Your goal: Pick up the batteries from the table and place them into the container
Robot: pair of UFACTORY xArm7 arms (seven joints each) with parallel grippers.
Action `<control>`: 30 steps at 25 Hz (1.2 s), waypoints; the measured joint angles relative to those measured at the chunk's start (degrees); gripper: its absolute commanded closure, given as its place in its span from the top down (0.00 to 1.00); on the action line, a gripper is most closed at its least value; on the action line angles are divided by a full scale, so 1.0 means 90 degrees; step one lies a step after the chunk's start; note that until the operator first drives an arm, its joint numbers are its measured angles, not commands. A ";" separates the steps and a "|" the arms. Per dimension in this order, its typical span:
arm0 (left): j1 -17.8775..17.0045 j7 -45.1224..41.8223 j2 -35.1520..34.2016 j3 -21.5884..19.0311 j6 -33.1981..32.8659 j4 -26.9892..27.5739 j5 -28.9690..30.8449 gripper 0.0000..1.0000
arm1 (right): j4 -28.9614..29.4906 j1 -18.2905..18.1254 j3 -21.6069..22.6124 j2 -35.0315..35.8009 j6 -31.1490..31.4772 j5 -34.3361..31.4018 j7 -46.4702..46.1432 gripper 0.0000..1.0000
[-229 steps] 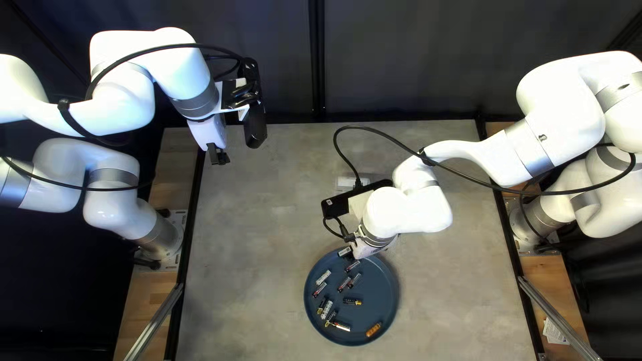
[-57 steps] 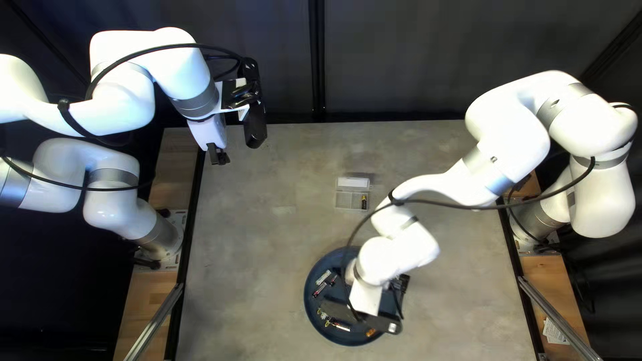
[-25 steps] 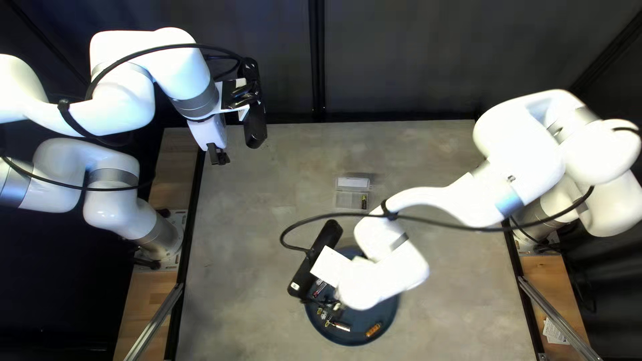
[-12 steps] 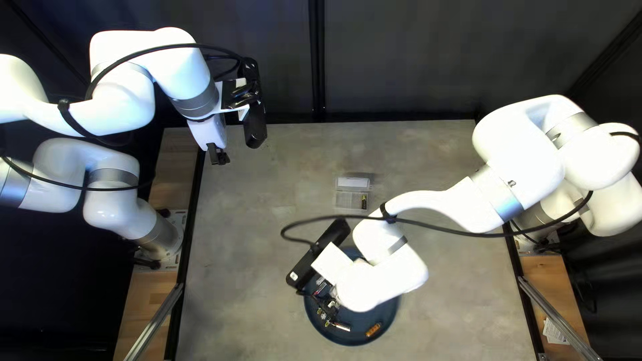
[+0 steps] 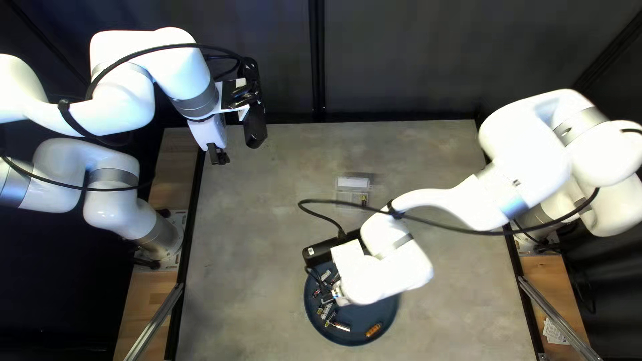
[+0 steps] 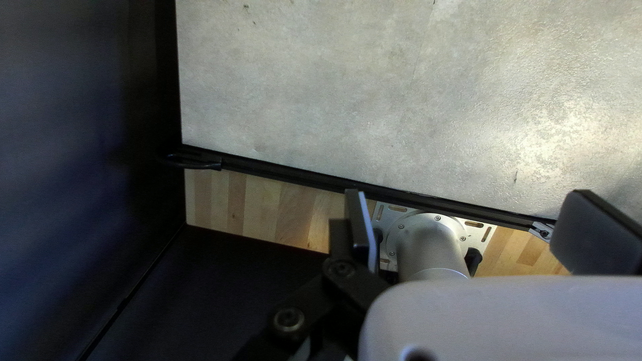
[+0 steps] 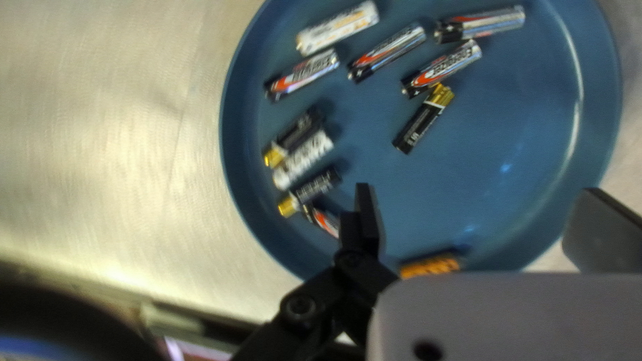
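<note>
Right gripper [image 7: 476,194]: wrist just turned above blue round tray [image 7: 501,194], fingers apart, holding nothing; likely lining up next pick. Cylindrical batteries [image 7: 441,67]: eleven visible in tray, loose. Clear compartment case [image 5: 344,194]: beyond tray, one battery [image 5: 364,199] inside; most loading remains. Left gripper [image 6: 468,195]: unmoved, fingers apart, empty. Tabletop [image 5: 254,234]: mottled grey. Dark curtain [image 5: 401,60] behind; wooden strip [image 5: 562,291] alongside.

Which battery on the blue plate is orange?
The battery lying apart at the lower right of the plate in the top left view; only its body is mostly orange.
</note>
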 measured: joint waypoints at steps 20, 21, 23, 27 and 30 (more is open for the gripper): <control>0.0000 0.0000 0.0000 0.0000 0.0000 0.0000 0.0000 1.00 | -0.0636 0.0261 -0.0317 0.0079 -0.0925 0.0166 0.2083 1.00; 0.0000 0.0000 0.0000 0.0000 0.0000 0.0000 0.0000 1.00 | -0.0659 0.0268 -0.0339 0.0109 -0.0970 0.0139 0.2116 1.00; 0.0000 0.0000 0.0000 0.0000 0.0000 0.0000 0.0000 1.00 | -0.0702 0.0285 -0.0375 0.0160 -0.1045 0.0075 0.2152 1.00; 0.0000 0.0000 0.0000 0.0000 0.0000 0.0000 0.0000 1.00 | -0.0742 0.0342 -0.0421 0.0213 -0.1119 -0.0086 0.2141 1.00; 0.0000 0.0000 0.0000 0.0000 0.0000 0.0000 0.0000 1.00 | -0.0766 0.0365 -0.0417 0.0254 -0.1172 -0.0145 0.2093 1.00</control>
